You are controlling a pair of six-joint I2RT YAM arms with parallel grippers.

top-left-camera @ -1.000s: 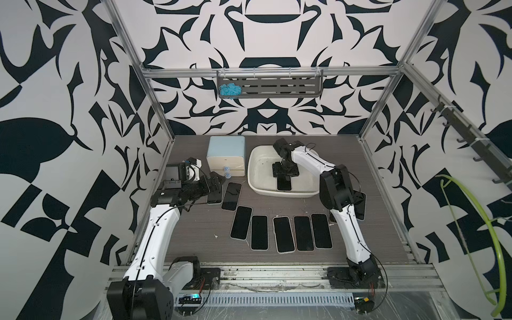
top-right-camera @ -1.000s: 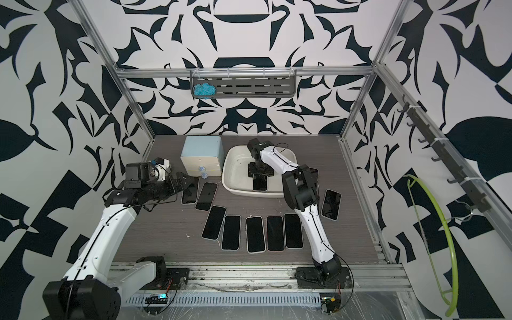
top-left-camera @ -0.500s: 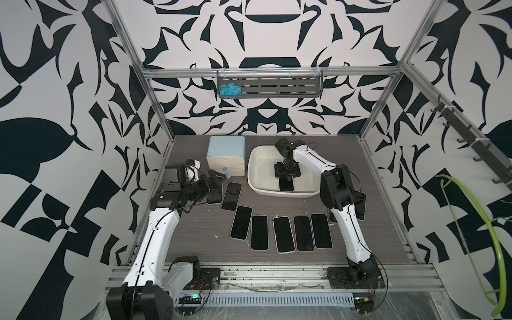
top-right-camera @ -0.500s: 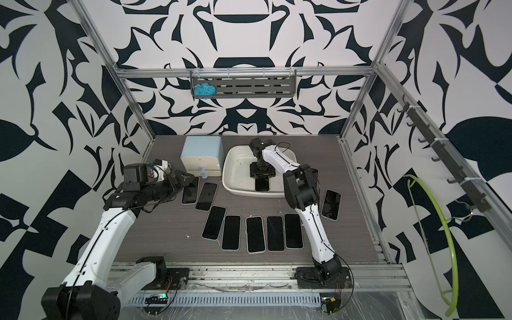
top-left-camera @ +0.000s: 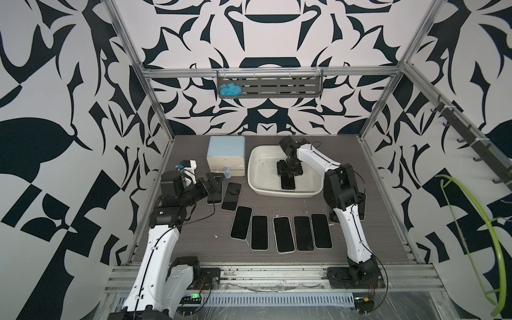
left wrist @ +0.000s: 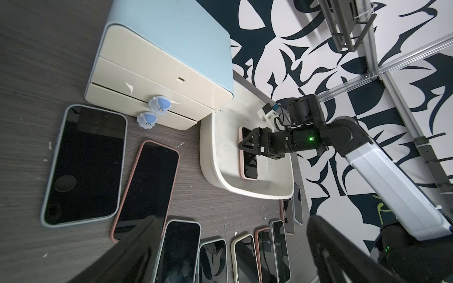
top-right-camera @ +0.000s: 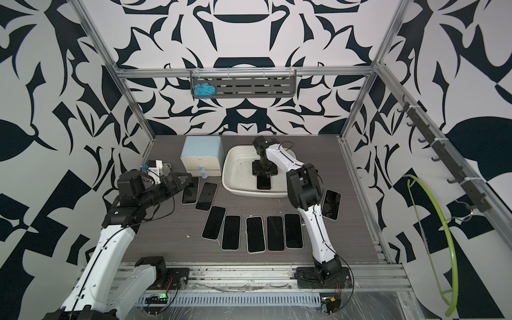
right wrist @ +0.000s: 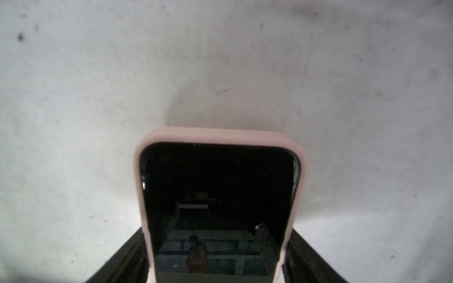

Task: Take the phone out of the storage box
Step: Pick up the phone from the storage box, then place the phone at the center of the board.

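1. Since a second ago the left arm has drawn back toward the front edge, and the right gripper (top-left-camera: pixel 289 174) has moved a little to the right with the phone: it stays low inside the storage box (top-left-camera: pixel 263 169), and its jaws have come in a bit closer.
2. Now its two black fingers (right wrist: pixel 125 259) press on both long sides of the phone (right wrist: pixel 218 196), so it has hold of the phone.
3. The phone has a pink case, and its dark screen faces up. It is inside the storage box, close to the wall nearest the front edge of the bench (top-left-camera: pixel 194 235). I cannot tell if it has left the floor of the box.
4. The storage box sits near the back edge of the bench, just beside a little blue-topped drawer unit (top-left-camera: pixel 226 148).
5. The left gripper (top-left-camera: pixel 215 184) is spread wide and holds nothing. It hangs over two other phones (top-left-camera: pixel 231 194) near the left edge of the bench.
6. A row of five phones (top-left-camera: pixel 282 234) lies nearer the front edge.
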